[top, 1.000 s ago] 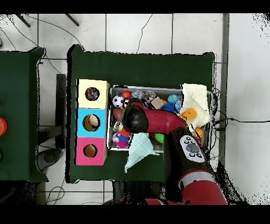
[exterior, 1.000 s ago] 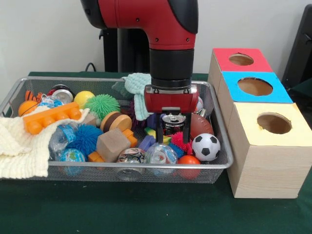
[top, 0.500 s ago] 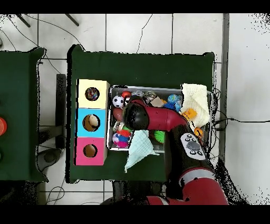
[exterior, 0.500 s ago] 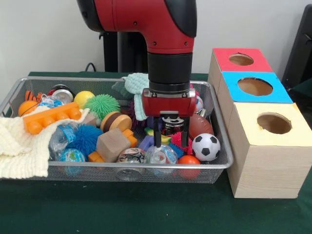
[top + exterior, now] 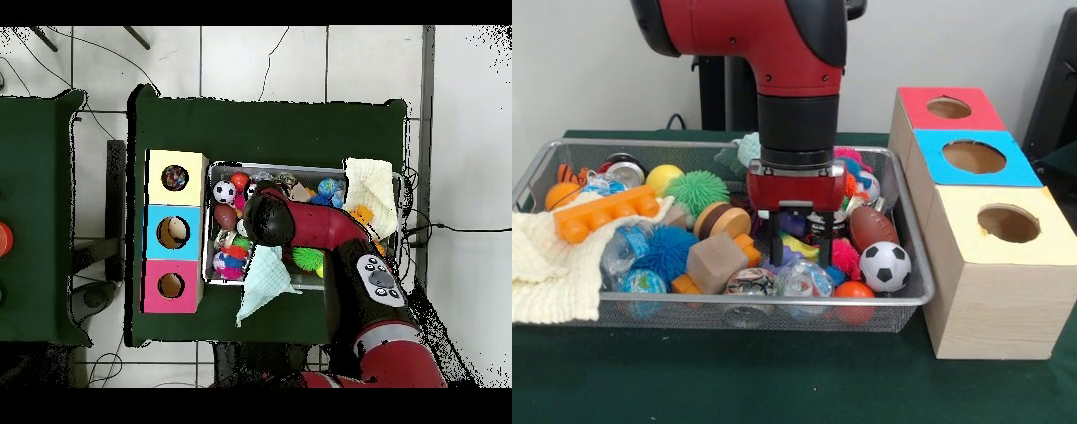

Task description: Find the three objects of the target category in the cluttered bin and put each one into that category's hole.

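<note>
A: We have a pale wall behind, and a dark green cloth-covered counter point(image 5: 733, 380) carrying the large shallow silver wire-mesh bin point(image 5: 911, 261) across the middle of the frame. How far along do we think we are?

B: In the overhead view something multicoloured shows inside the round dark hole in the yellow top of the light wooden box point(image 5: 175, 178), at the upper left of the frame. We judge at least one printed rag is already in, but we cannot count them.

A: And in the bin?

B: We cannot pick out a white printed rag among the clutter for certain. There is a yellow-and-purple scrap just below the end effector point(image 5: 800, 256), centre of the frame, which might be one; it is too hidden to say which way it lies or where its long axis runs.

A: The end effector itself?

B: Its two black fingers point(image 5: 776, 250) hang spread apart, pointing down at a slight tilt, low among the toys beside the black-and-white soccer ball point(image 5: 884, 266). We see nothing pinched between them.

A: So the search is unfinished, by our reading.

B: Yes. The bin's long axis runs left to right in the front view; the yellow hole faces straight up at the right.
</note>
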Action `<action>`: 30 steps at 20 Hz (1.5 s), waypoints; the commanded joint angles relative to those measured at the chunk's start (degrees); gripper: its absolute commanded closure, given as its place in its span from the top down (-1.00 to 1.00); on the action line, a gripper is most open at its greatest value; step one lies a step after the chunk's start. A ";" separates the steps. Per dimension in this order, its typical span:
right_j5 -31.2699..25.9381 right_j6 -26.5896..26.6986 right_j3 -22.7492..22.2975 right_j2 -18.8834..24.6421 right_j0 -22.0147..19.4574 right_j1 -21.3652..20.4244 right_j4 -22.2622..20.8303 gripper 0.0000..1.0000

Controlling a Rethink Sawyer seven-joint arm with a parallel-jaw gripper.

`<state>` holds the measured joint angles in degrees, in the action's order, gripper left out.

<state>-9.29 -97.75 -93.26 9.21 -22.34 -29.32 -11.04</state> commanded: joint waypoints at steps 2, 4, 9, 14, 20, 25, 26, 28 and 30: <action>-2.86 1.29 -1.82 5.53 -3.75 2.43 -5.25 1.00; -2.98 1.56 -1.15 5.66 -3.91 3.19 -5.92 1.00; -4.32 2.06 1.25 4.22 -2.19 4.17 -7.69 1.00; -2.27 -0.94 4.74 -1.49 3.70 6.83 -9.60 1.00; -2.22 -3.82 5.98 -4.13 7.83 7.88 -8.26 1.00; -1.90 -5.35 5.81 -5.13 9.75 8.13 -6.75 1.00; -2.06 -5.42 5.83 -5.11 9.91 8.08 -6.55 1.00; -2.40 -5.61 5.64 -5.06 10.22 7.74 -6.13 1.00; -3.00 -5.69 5.05 -4.72 10.31 6.95 -5.63 1.00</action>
<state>-9.28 -97.75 -89.21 3.59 -12.61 -25.71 -16.58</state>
